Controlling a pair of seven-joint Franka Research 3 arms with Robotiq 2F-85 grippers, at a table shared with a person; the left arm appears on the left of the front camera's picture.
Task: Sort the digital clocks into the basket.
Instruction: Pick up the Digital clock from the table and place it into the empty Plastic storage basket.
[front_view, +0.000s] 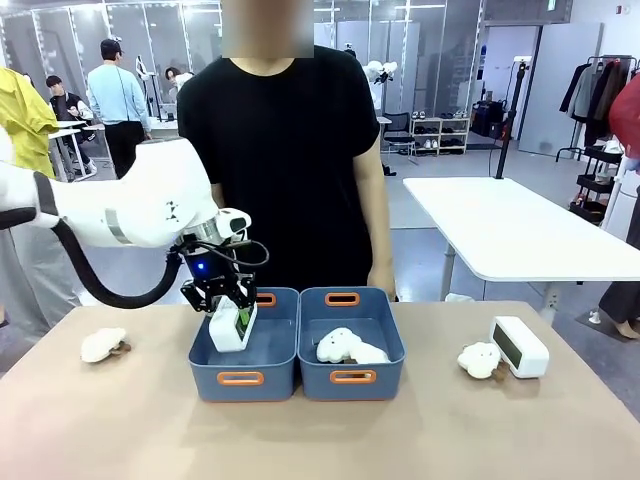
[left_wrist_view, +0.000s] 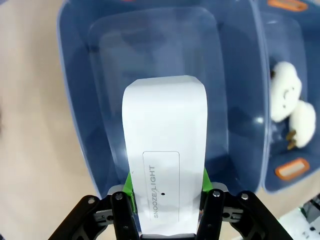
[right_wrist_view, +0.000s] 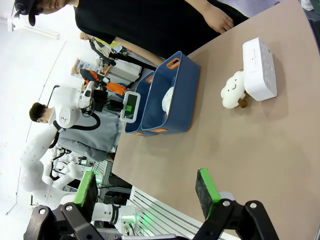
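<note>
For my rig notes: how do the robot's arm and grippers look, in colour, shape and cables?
The left arm is white and rounded, with a grey band and a black cable looping under it. The left gripper is black, with a blue light above it. The right gripper is black too, with green finger pads.

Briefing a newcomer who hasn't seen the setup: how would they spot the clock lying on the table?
On the tan table, find the right-hand blue bin and look further to the robot's right. The digital clock lies there beside a cloud-shaped toy; unlike that lumpy neighbour, it is a smooth white box with a dark display.
</note>
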